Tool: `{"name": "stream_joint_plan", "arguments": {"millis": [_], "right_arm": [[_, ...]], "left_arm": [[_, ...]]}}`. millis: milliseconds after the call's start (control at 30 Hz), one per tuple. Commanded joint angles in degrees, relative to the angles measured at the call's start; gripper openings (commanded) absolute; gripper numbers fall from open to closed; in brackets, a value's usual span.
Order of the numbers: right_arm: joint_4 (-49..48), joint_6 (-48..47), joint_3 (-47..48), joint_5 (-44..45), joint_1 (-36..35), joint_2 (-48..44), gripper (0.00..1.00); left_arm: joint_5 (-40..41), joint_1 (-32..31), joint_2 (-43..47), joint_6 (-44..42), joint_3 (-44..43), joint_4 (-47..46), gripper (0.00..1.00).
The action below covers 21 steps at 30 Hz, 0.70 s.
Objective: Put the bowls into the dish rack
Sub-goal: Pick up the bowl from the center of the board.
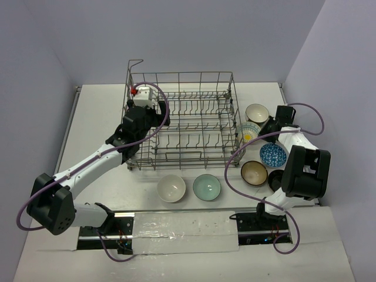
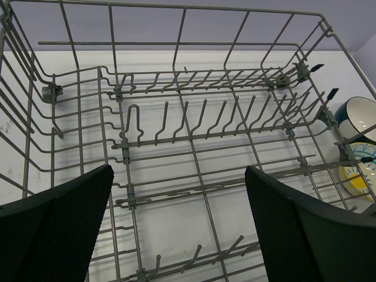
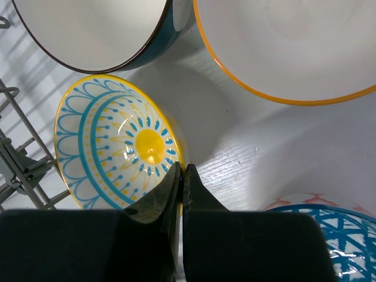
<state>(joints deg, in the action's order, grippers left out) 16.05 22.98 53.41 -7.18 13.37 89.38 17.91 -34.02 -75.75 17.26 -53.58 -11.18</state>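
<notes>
**A:** What's the right end effector (image 3: 182, 170) doing over there?

**B:** It's clamped shut on the rim of the yellow bowl (image 3: 117, 141), one finger inside the rim and one outside. That bowl sits on the worktop (image 1: 94, 117), right of centre in the overhead view, just outside the right end of the dish rack (image 1: 182, 82).

**A:** And the other bowls?

**B:** They're all on the worktop too. The teal bowl (image 1: 257, 113) is just above the yellow one. The blue bowl (image 1: 273, 155), brown bowl (image 1: 254, 173) and black bowl (image 1: 275, 181) run down the right side. The white bowl (image 1: 171, 188) and green bowl (image 1: 207, 187) sit side by side below the rack, near the middle of the frame.

**A:** Left arm?

**B:** The left end effector (image 2: 179, 235) is spread wide open and holding nothing. It's over the left end of the rack, looking across the tines.
</notes>
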Motion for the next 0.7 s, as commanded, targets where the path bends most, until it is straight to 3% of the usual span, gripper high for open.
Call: {"name": "stream_joint_plan", "arguments": {"millis": [0,667], "right_arm": [[1.3,-1.4,2.1,1.7,-0.5,-0.6,0.0],[4.0,-2.0,2.5,7.1,-4.8,-7.5,0.0]], "left_arm": [[0.5,-0.3,0.1,0.4,0.1,-0.5,0.99],[3.3,-1.0,-0.5,-0.2,-0.5,0.4,0.98]]}}
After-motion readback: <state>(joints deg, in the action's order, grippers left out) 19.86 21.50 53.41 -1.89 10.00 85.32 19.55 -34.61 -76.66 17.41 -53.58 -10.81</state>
